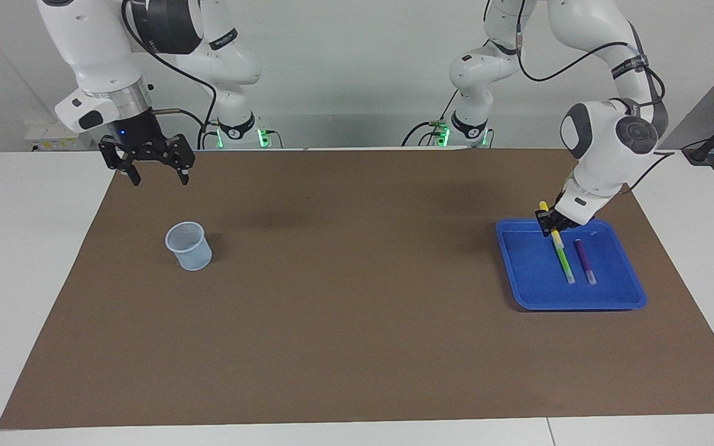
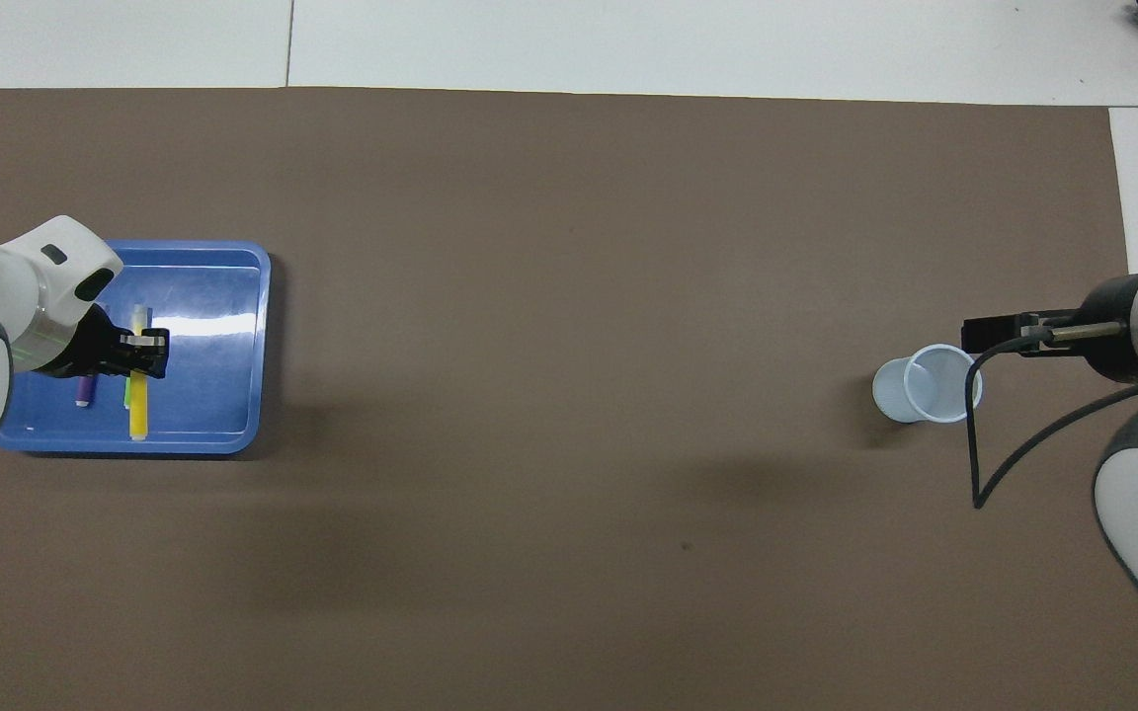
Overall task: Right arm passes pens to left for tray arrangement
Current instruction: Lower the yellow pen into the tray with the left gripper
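Observation:
The blue tray lies at the left arm's end of the brown mat. In it lie a green pen and a purple pen, side by side. My left gripper is low over the middle of the tray. It is shut on the yellow pen, which tilts down beside the green one. My right gripper hangs open and holds nothing, above the mat's edge at the right arm's end.
A small translucent pale-blue cup stands on the mat at the right arm's end, a little nearer the robots than the right gripper. The brown mat covers most of the white table.

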Tool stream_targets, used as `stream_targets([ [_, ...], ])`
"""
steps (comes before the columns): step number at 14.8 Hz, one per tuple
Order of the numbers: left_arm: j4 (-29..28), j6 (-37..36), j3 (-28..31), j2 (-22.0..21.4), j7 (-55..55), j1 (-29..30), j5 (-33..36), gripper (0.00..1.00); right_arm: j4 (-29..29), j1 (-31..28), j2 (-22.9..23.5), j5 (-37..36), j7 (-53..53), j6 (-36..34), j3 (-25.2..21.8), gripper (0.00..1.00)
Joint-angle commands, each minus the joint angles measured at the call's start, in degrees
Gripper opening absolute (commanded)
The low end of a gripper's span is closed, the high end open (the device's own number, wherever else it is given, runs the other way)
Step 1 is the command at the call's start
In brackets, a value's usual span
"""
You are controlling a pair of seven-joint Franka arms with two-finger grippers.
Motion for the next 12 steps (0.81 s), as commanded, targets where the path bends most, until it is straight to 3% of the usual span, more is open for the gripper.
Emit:
stream_targets([
  [1,-0.2,2.1,-0.5,0.9,0.3,1.9,1.3,0.0,4.8,1.6,3.2,0.3,-1.4,-2.8,-2.7,1.0],
  [4,-0.5,4.9,-0.6,2.3,-3.9,1.7,1.3,0.0,5.2,7.7,3.2,0.5,-1.4,-2.8,-9.8,1.0],
  [7,-2.1,11.3,-0.6,3.8,-11.1,1.5,1.3,0.0,6.1,8.2,3.7,0.4,-1.4,-3.2,-10.7,1.0],
  [12,-2.2,14.7,-0.6,7.7,-11.4,-0.1,1.3,0.0,9.1,9.2,5.3,0.4,-1.3,-6.3,-11.5,1.0],
])
